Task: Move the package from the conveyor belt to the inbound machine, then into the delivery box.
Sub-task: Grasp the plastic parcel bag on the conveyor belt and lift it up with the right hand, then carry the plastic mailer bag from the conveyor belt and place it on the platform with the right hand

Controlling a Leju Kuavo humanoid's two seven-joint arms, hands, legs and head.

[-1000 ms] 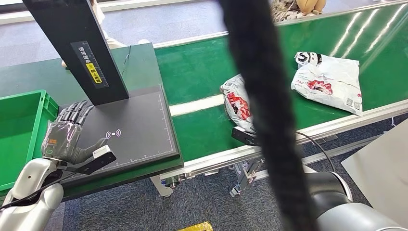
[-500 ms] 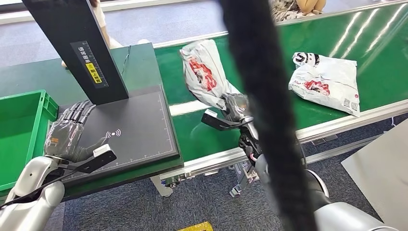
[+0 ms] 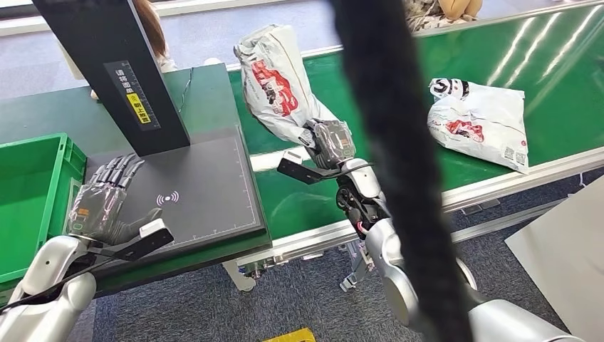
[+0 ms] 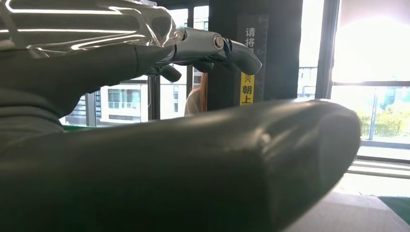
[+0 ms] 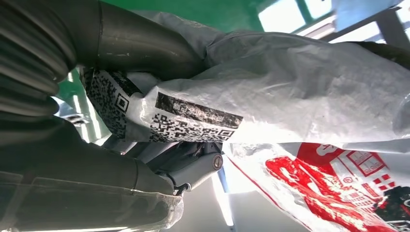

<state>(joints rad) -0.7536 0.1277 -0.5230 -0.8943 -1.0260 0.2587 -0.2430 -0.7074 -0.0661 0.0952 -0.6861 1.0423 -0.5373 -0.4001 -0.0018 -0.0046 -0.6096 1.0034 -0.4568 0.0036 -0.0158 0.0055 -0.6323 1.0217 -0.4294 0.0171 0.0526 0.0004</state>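
Observation:
A white plastic package with red print (image 3: 274, 82) hangs in the air above the green conveyor belt (image 3: 306, 107), near the belt's left end. My right hand (image 3: 329, 142) grips its lower end; in the right wrist view the fingers (image 5: 140, 43) wrap the bag (image 5: 300, 96) beside its barcode label. The black inbound machine pad (image 3: 192, 192) lies left of the belt, under a black post (image 3: 114, 71). My left hand (image 3: 100, 199) rests flat and open on the pad's left edge, fingers (image 4: 208, 48) stretched out. The green delivery box (image 3: 28, 192) stands at far left.
A second white package (image 3: 481, 121) lies on the belt to the right. A thick black cable (image 3: 392, 157) hangs down the middle of the head view. A person stands behind the post at the far side of the table (image 3: 149, 28).
My right hand has lifted the package off the belt and carried it up and to the left, toward the machine pad. The second package has drifted slightly left. My left hand has stayed put.

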